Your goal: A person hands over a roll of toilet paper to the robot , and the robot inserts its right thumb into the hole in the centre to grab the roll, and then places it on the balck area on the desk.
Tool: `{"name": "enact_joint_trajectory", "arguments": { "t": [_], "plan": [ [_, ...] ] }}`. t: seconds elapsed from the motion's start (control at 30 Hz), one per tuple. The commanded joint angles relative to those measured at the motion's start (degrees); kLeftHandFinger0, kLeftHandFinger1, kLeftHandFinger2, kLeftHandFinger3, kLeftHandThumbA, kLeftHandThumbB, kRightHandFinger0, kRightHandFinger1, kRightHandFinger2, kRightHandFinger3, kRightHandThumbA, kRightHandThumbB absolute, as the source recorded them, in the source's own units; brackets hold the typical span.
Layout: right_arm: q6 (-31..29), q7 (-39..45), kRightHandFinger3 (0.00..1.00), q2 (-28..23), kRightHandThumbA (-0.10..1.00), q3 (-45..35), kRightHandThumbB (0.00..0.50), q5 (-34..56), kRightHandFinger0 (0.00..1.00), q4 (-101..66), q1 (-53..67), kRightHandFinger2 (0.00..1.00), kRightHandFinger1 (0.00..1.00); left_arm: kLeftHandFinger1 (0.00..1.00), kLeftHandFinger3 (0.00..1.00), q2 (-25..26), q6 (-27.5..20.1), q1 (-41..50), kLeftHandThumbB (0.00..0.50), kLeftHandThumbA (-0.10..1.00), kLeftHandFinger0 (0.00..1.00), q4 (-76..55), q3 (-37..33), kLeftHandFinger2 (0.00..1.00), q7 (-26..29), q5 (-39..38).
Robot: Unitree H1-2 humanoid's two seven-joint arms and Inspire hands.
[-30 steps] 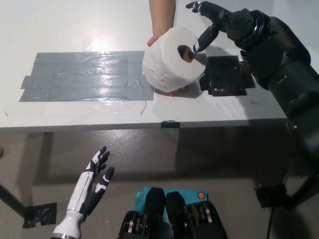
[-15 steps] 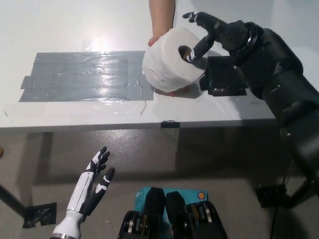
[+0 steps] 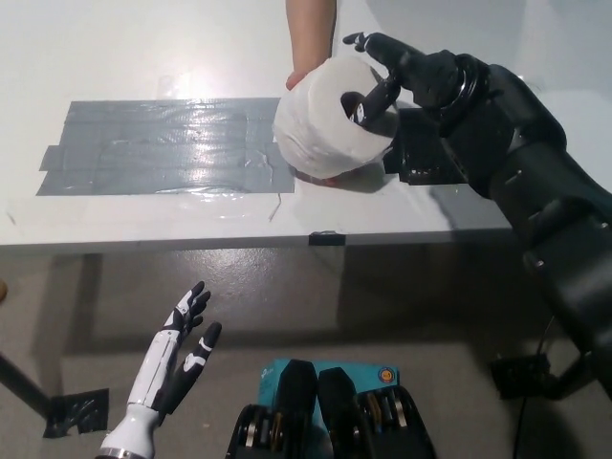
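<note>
A person's hand reaches in from the top and holds a white toilet paper roll above the white desk, with the roll's hole turned to the right. My black right hand is at the roll's right side. Its thumb points into the hole and its other fingers spread over the roll's top, not closed on it. The black area lies on the desk just right of the roll, partly hidden under my right arm. My white left hand rests open below the desk edge at the lower left.
A wide patch of shiny grey tape covers the desk left of the roll. The desk's front edge runs across the middle of the picture, with floor below it. A small piece of black tape marks that edge.
My right hand has moved left and closer to the roll, and its thumb now reaches into the hole. The person still holds the roll in the same spot.
</note>
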Motion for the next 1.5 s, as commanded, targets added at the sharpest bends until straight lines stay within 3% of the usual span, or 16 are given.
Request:
{"name": "enact_joint_trajectory", "arguments": {
  "t": [0.0,0.17,0.33,0.67,0.83,0.93,1.0,1.07,1.1,1.13,1.2,1.27,1.3,1.4,1.43,1.47],
  "plan": [
    [-1.4,-3.0,1.00,0.8,1.00,0.5,0.420,-1.4,1.00,0.3,-4.0,1.00,1.00,1.00,1.00,0.6,-1.1,-0.2,0.126,0.87,1.00,-2.3,-0.1,1.00,0.1,0.1],
    [-2.6,-6.2,1.00,1.4,1.00,1.8,0.397,-3.1,1.00,0.7,-4.1,1.00,1.00,1.00,1.00,0.6,-0.9,0.1,0.118,0.87,1.00,-3.0,-0.3,1.00,0.1,0.4],
    [-4.0,-11.9,1.00,2.5,1.00,1.6,0.279,-3.2,1.00,1.0,-3.8,1.00,1.00,1.00,1.00,0.4,-0.2,0.0,0.137,0.88,1.00,-3.7,-0.4,1.00,0.1,0.7],
    [-5.5,-18.6,1.00,4.2,1.00,1.2,0.186,-3.1,1.00,1.3,-2.7,1.00,1.00,1.00,1.00,0.6,0.1,-0.4,0.154,0.87,1.00,-4.1,-0.8,1.00,-0.2,0.7],
    [-6.0,-19.3,1.00,4.7,0.88,1.6,0.194,-3.3,1.00,2.0,-1.2,1.00,1.00,1.00,1.00,0.8,-0.5,-0.6,0.138,0.86,1.00,-4.0,-0.9,1.00,-0.4,0.3],
    [-5.5,-19.0,1.00,5.0,0.52,2.1,0.203,-3.6,1.00,2.4,-0.2,1.00,1.00,1.00,1.00,0.8,-0.5,-0.7,0.149,0.85,1.00,-4.2,-1.0,1.00,-0.3,0.4],
    [-5.8,-19.3,1.00,5.1,0.34,3.1,0.213,-4.5,0.74,2.6,0.8,0.95,0.86,1.00,1.00,0.9,-0.1,-0.8,0.150,0.86,1.00,-4.4,-1.0,1.00,-0.5,0.3],
    [-5.1,-18.5,0.88,5.1,0.13,4.0,0.208,-5.2,0.54,2.9,1.7,0.77,0.65,1.00,1.00,1.0,-0.1,-0.9,0.145,0.86,1.00,-4.7,-1.1,1.00,-0.7,0.2],
    [-4.7,-17.5,0.76,5.0,0.02,5.0,0.199,-6.0,0.48,3.1,2.2,0.69,0.58,1.00,1.00,1.0,0.0,-1.0,0.145,0.86,1.00,-4.7,-1.1,1.00,-0.8,0.1],
    [-4.4,-16.6,0.58,5.0,-0.10,5.4,0.225,-6.2,0.28,3.2,2.6,0.53,0.41,1.00,1.00,1.1,0.1,-1.1,0.151,0.86,1.00,-4.8,-1.1,1.00,-0.8,0.1],
    [-4.1,-15.4,0.42,4.8,-0.10,5.5,0.235,-5.8,0.03,3.4,3.5,0.36,0.21,1.00,1.00,1.0,0.1,-1.3,0.154,0.85,1.00,-4.9,-1.1,1.00,-0.9,-0.2],
    [-3.3,-13.6,0.42,4.4,-0.10,5.9,0.223,-5.7,0.00,3.7,4.5,0.41,0.14,1.00,1.00,1.0,0.0,-1.5,0.155,0.85,1.00,-5.0,-1.1,1.00,-0.7,0.0],
    [-2.3,-11.9,0.59,4.3,-0.10,5.8,0.191,-5.5,0.00,3.9,4.6,0.65,0.27,1.00,1.00,1.1,-0.1,-1.7,0.157,0.85,1.00,-5.0,-1.1,1.00,-0.6,0.2],
    [-0.9,-8.4,0.88,3.9,-0.10,5.5,0.175,-5.0,0.17,4.3,4.7,1.00,0.59,1.00,1.00,1.1,0.2,-2.1,0.159,0.86,1.00,-5.1,-1.0,1.00,-0.7,0.0],
    [-0.4,-6.5,1.00,3.6,-0.10,5.5,0.196,-4.9,0.57,4.5,4.6,1.00,0.91,1.00,1.00,1.2,0.0,-2.4,0.161,0.86,1.00,-4.9,-0.9,1.00,-0.7,-0.2],
    [-0.2,-5.8,1.00,3.5,-0.10,5.5,0.205,-4.8,0.65,4.5,4.5,1.00,0.90,1.00,1.00,1.2,-0.1,-2.6,0.161,0.86,1.00,-4.8,-0.9,1.00,-0.7,-0.3]
  ]
}}
